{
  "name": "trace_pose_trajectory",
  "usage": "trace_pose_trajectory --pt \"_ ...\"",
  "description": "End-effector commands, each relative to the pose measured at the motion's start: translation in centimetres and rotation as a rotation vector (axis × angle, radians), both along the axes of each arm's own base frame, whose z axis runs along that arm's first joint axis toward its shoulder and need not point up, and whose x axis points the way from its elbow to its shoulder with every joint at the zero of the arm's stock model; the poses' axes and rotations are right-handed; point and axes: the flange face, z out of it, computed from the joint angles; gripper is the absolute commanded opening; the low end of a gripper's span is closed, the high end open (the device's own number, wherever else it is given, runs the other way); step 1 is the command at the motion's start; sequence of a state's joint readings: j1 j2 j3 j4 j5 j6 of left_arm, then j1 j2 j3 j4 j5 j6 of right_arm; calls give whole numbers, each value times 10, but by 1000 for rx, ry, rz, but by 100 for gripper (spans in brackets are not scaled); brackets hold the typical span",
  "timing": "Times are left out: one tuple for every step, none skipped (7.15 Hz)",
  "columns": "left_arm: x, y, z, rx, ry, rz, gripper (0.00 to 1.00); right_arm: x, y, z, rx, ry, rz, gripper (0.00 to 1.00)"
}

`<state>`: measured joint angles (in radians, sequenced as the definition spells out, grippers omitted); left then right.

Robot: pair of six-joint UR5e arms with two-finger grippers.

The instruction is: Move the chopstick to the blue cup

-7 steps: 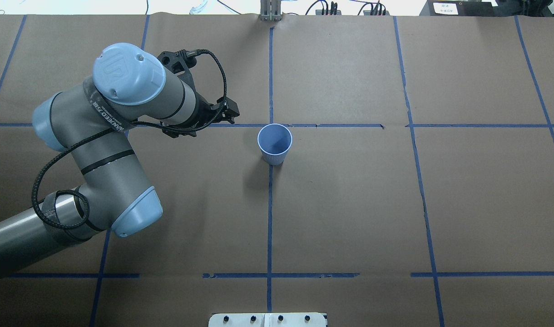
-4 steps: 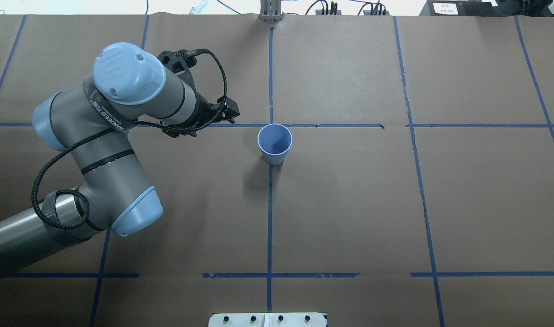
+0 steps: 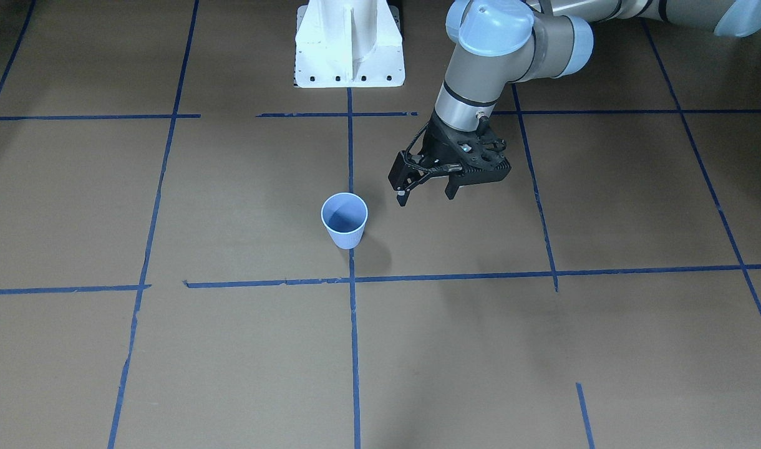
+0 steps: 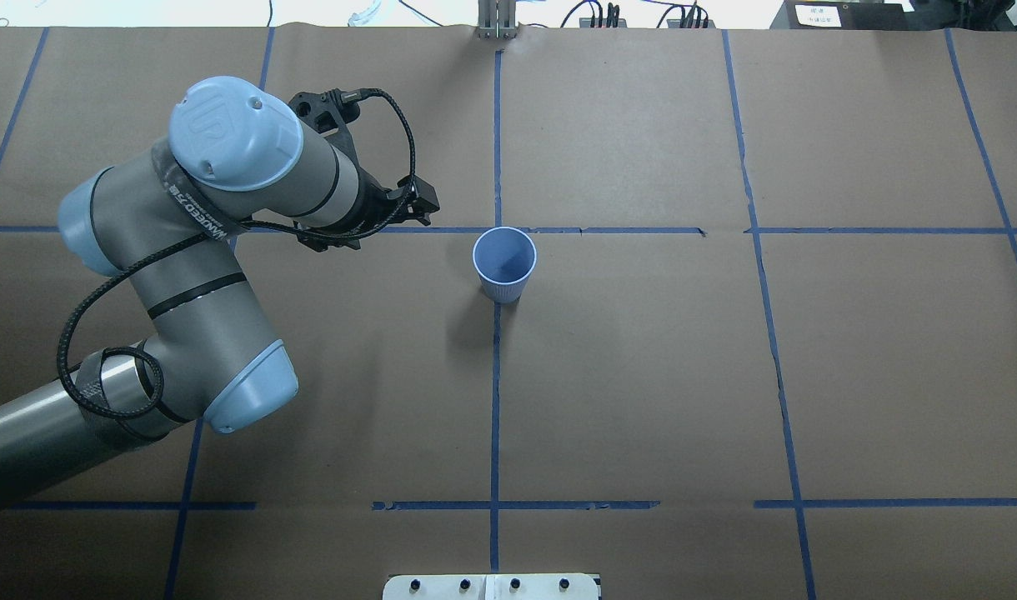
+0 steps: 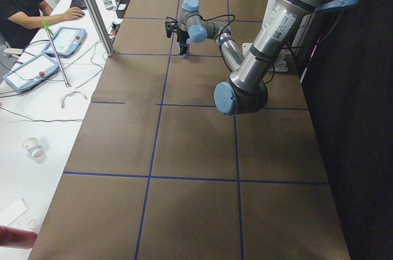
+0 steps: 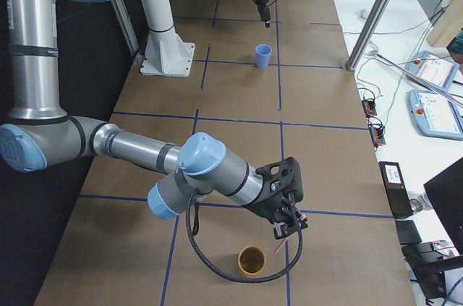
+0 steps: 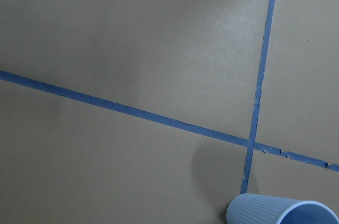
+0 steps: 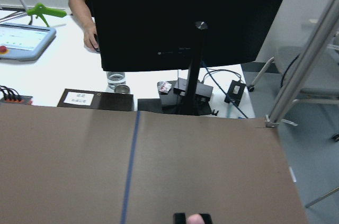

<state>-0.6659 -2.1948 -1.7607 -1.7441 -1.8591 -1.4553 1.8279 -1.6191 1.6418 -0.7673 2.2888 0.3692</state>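
The blue cup (image 4: 504, 265) stands upright and empty at the table's middle; it also shows in the front view (image 3: 344, 232) and at the bottom of the left wrist view (image 7: 280, 212). My left gripper (image 3: 425, 196) hovers open and empty a little to the cup's left, above the table. My right gripper (image 6: 286, 223) is at the table's right end, beside a brown cup (image 6: 252, 260). A thin pink chopstick (image 6: 279, 247) pokes out below it, and the right wrist view shows its fingertips (image 8: 180, 217) close around a pink end.
The table is brown paper with blue tape lines. The white robot base (image 3: 349, 43) is at the robot's edge. A monitor (image 8: 190, 17), tablets (image 6: 434, 114) and an operator (image 5: 18, 8) are beyond the far edge.
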Motion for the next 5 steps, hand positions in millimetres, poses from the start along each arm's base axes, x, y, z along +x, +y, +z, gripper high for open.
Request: trace_pose_trajectory --pt "-8 -2 -3 8 7 -9 100 -127 -39 -101 -7 -215 -125 0" --pt "-9 -3 -4 9 8 -11 100 -187 -66 -158 -4 -313 -179 1" --pt "-12 -4 3 7 5 -13 100 -246 -83 -210 -14 -403 -213 1" --pt "-21 -7 8 16 16 -25 100 -314 -83 -257 -10 -470 -235 1" --pt "-23 -9 15 29 12 -22 100 -381 -73 -294 26 -502 -230 1"
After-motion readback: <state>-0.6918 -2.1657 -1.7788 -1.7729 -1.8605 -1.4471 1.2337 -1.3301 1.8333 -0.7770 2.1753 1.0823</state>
